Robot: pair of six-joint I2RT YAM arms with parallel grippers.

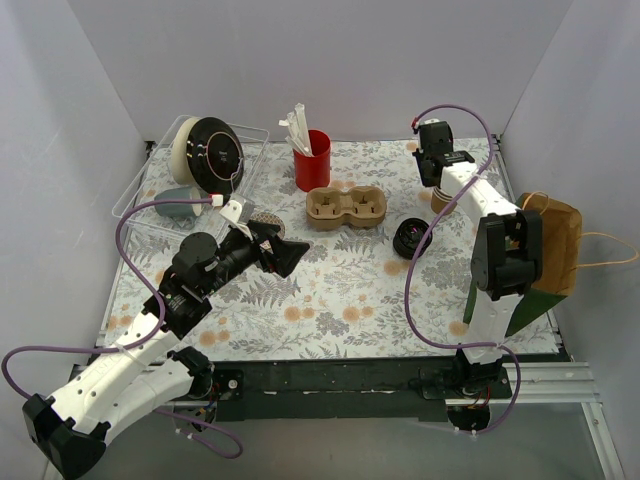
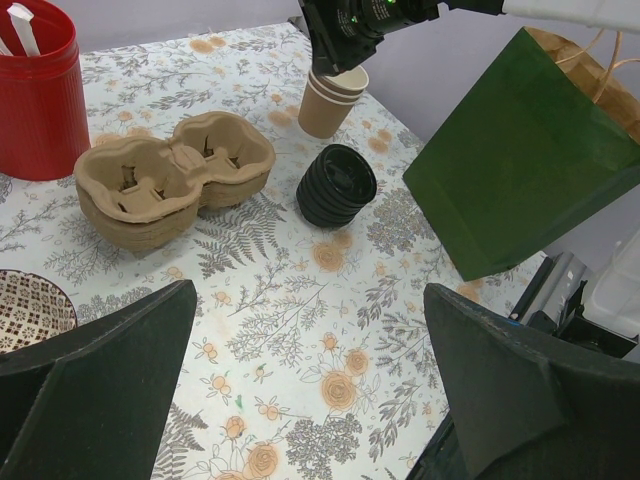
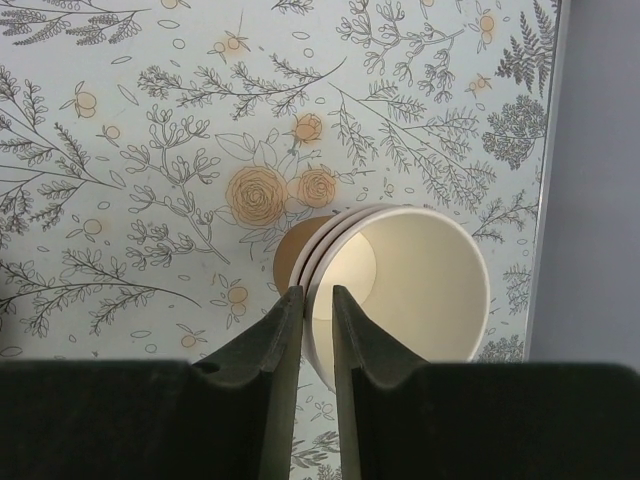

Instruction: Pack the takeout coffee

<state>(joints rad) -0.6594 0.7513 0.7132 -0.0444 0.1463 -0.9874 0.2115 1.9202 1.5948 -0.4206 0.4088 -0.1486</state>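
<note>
The takeout coffee is out of view. What shows is a stack of lidless brown paper cups [image 3: 420, 280], white inside, at the back right [image 1: 438, 203] [image 2: 328, 105]. My right gripper [image 3: 315, 290] hangs over the stack from above [image 1: 440, 168]. One finger is outside the top rim, the other is inside the cup, and the jaws are narrowed on the rim. A pile of round black lids [image 1: 411, 238] [image 2: 336, 185] lies nearer the middle. My left gripper [image 2: 310, 290] hovers wide open over bare cloth [image 1: 290, 255] with nothing between its fingers.
A pulp two-cup carrier [image 1: 347, 207] [image 2: 170, 180] sits at centre back, beside a red cup of sticks [image 1: 312, 160]. A green and brown paper bag [image 1: 545, 250] [image 2: 520, 170] stands at the right edge. A clear bin [image 1: 150, 175] at back left holds plates and a grey-blue mug [image 1: 180, 205]. A patterned bowl [image 2: 30, 305] lies by the left gripper.
</note>
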